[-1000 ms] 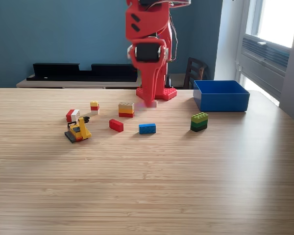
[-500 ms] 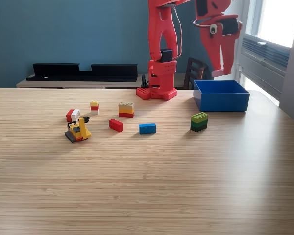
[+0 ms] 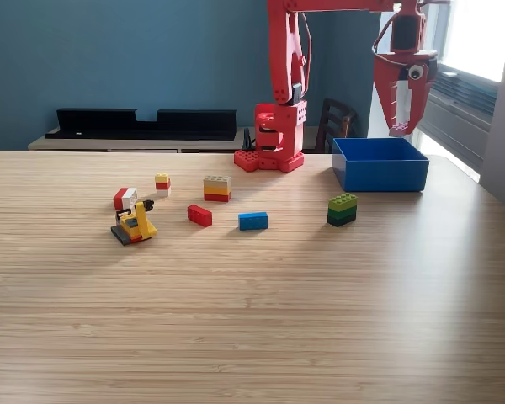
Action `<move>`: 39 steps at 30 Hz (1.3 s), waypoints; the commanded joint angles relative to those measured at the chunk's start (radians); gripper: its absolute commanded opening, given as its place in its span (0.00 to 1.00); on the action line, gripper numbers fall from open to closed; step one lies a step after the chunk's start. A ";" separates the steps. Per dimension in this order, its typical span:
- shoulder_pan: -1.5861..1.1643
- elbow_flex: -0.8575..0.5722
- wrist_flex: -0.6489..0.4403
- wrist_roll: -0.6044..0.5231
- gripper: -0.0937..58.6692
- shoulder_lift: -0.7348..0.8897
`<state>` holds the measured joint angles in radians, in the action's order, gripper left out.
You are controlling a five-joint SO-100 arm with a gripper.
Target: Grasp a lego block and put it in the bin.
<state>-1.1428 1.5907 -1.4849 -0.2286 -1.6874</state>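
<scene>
My red gripper (image 3: pixel 401 124) hangs pointing down over the back of the blue bin (image 3: pixel 380 175) at the exterior view's right. It is shut on a small pink lego block (image 3: pixel 398 130) that shows at its tips, just above the bin's rim. Other lego blocks lie on the table to the left: a green stack (image 3: pixel 342 209), a blue block (image 3: pixel 252 220), a red block (image 3: pixel 199 215), and a tan, yellow and red stack (image 3: pixel 216 188).
A yellow lego vehicle (image 3: pixel 134 225), a red and white block (image 3: pixel 124 198) and a small yellow, red and white stack (image 3: pixel 162 183) sit at the left. The arm's red base (image 3: pixel 269 158) stands at the table's far edge. A chair (image 3: pixel 334 124) is behind it.
The arm has swung from the table's middle, near the base, to the exterior view's right. The gripper now hangs over the bin with the pink block.
</scene>
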 commanded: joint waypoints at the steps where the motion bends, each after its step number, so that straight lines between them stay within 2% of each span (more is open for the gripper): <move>1: -0.048 -0.021 -0.018 0.026 0.00 0.018; 8: -0.089 -0.025 -0.037 0.063 0.00 0.038; 9: -0.092 -0.025 -0.040 0.069 0.08 0.038; 11: -0.095 -0.025 -0.044 0.078 0.29 0.038; 13: -0.098 -0.026 -0.048 0.084 0.44 0.038; 15: -0.101 -0.029 -0.055 0.091 0.52 0.038; 18: -0.103 -0.035 -0.072 0.101 0.54 0.038; 22: -0.101 -0.074 -0.106 0.104 0.49 0.038; 32: 0.115 -0.239 -0.135 0.051 0.00 0.035; 39: 0.430 -0.347 -0.132 0.067 0.00 0.032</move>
<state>-0.8790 1.3376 -1.6091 -0.1779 -1.6337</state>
